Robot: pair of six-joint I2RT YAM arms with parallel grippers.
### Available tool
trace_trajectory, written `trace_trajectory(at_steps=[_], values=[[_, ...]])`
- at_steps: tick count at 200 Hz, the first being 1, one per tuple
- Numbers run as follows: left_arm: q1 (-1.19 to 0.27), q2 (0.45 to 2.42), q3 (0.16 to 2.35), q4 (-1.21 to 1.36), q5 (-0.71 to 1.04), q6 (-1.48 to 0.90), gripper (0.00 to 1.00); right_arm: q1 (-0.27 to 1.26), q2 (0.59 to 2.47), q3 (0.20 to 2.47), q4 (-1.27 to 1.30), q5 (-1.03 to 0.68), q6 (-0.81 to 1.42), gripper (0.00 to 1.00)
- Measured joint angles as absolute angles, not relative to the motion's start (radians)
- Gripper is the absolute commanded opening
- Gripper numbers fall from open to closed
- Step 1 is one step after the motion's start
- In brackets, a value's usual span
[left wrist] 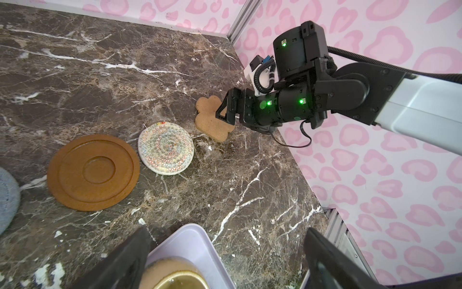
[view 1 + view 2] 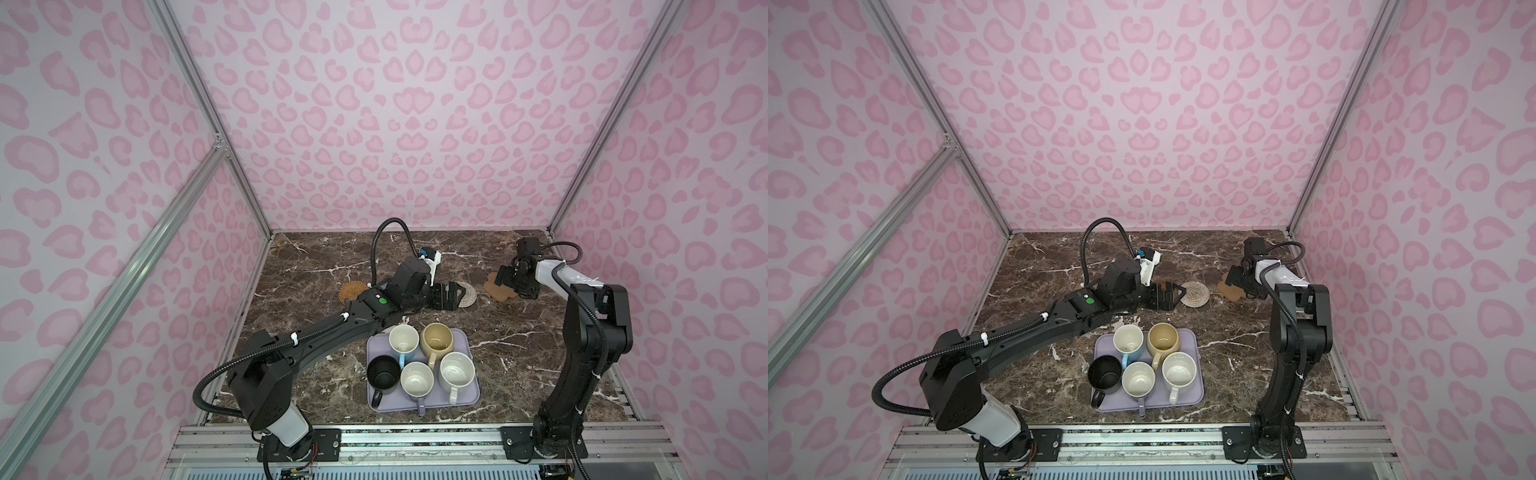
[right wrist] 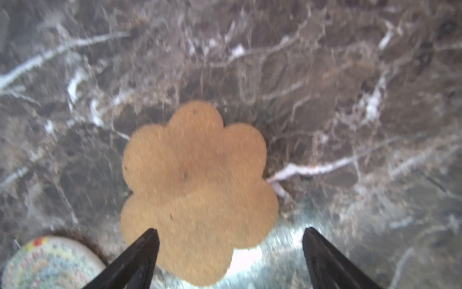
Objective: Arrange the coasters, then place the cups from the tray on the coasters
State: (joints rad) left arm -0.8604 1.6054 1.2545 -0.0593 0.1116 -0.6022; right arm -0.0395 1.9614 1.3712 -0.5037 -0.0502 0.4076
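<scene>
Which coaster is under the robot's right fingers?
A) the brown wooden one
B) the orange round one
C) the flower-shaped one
C: the tan flower-shaped coaster lies flat on the marble table beneath the right gripper, whose fingers stand apart.

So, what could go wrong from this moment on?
1. The open right gripper hangs close over the flower coaster; pulling away could drag it.
2. The black mug and lavender mug stand crowded on the tray; lifting one may knock its neighbour.
3. The cream coaster and wooden disc lie very close, so mugs there may bump.
</scene>
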Motion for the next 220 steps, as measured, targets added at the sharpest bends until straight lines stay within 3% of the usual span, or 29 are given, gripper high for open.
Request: trace_trajectory(at_steps=[125,220], values=[[-0.86,1.65,1.295,-0.096,0.067,-0.582,0.99,-0.027,2.146,1.602,-0.537,-0.083,0.373,0.87],[-0.86,1.662,1.313,-0.131,0.044,-0.574,0.99,0.087,2.265,1.794,-0.667,0.114,0.254,0.78]])
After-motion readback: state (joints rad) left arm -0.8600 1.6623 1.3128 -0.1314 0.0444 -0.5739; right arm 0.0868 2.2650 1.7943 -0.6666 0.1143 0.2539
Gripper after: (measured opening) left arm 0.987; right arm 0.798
